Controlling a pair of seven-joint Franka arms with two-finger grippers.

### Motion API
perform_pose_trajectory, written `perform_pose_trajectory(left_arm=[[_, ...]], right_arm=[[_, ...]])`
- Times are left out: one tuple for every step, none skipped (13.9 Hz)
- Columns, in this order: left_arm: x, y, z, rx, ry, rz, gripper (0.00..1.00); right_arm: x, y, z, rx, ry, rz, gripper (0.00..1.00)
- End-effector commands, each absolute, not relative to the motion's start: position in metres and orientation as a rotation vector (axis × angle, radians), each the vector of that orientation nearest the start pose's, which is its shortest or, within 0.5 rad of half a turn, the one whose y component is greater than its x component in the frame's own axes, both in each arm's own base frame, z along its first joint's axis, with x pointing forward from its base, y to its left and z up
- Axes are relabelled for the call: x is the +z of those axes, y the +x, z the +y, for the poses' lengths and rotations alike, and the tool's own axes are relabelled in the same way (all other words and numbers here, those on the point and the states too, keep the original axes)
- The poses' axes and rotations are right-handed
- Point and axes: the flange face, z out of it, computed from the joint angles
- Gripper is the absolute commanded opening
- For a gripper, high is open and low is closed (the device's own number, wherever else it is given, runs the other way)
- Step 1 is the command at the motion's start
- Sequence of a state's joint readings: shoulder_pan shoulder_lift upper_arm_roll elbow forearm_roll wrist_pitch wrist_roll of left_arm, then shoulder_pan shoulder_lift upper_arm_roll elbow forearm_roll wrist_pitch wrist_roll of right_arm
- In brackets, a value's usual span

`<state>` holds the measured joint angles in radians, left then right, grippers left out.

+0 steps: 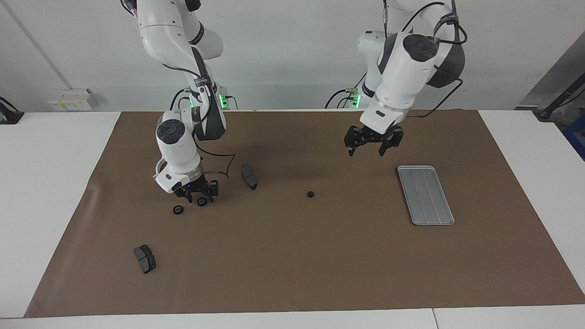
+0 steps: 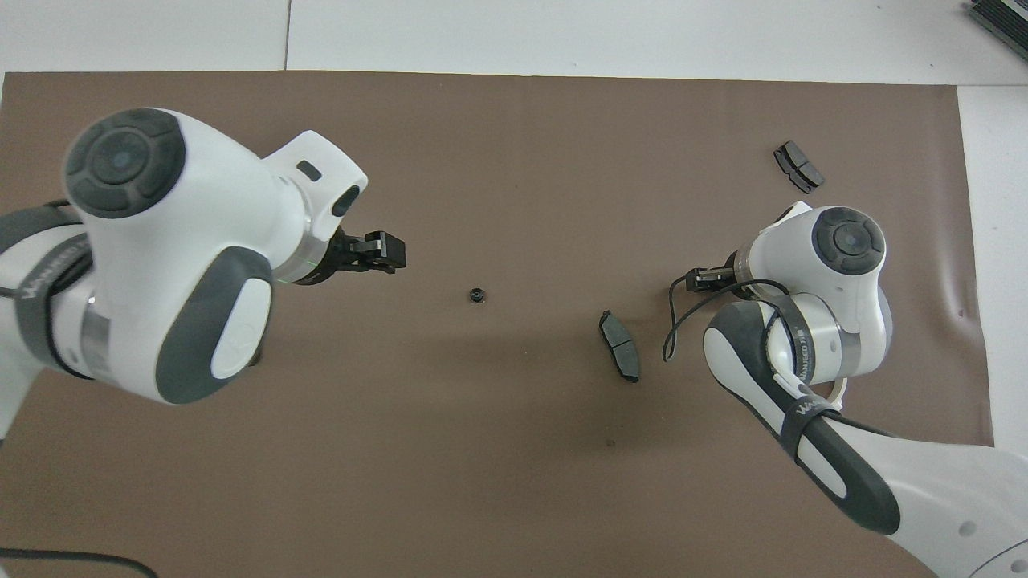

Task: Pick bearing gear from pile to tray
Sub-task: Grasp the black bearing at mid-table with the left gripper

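Silver-grey tray [image 1: 426,195] — bare ridges

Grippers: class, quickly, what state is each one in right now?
Left gripper: open, holding nothing.
Right gripper: down at a black gear; grip cannot be told.

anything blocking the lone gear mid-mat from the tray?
Nothing visible. Bare mat lies between the lone gear and the tray. The left gripper hangs open in the air over that stretch, not resting on the mat.
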<state>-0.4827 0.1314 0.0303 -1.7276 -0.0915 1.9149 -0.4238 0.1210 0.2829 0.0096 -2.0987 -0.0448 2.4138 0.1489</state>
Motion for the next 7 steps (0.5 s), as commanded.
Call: perform_pose_trajectory(left_arm=[[0.484,0.553,-0.312,-0.026,-3.228,-0.032,1.00],[0.462,0.555,-0.339,-0.011,-3.192,-0.008,1.00],[0.445,0.559,-0.362,-0.038,-3.147,-0.024,1.00],[0.424,0.565,-0.374,-0.039,-3.130,-0.063,1.00],[0.414,0.570,-0.381,-0.086,-3.150,-0.068,1.00],[0.410,0.575,-0.386,-0.152,-3.175,-0.064,1.00],[0.391,0.581,-0.389,-0.164,-3.177,-0.064,1.00]], right_arm=[[0.288,0.569,0.074,-0.059,-3.145,-0.048,0.69],[0.288,0.570,0.074,-0.062,-3.145,-0.048,0.68],[0.288,0.570,0.073,-0.062,-3.145,-0.048,0.66],[0.288,0.570,0.074,-0.062,-3.145,-0.048,0.61],[0.288,0.570,0.074,-0.064,-3.144,-0.048,0.53],[0.288,0.570,0.073,-0.064,-3.145,-0.046,0.43],[0.288,0.570,0.074,-0.066,-3.144,-0.048,0.31]])
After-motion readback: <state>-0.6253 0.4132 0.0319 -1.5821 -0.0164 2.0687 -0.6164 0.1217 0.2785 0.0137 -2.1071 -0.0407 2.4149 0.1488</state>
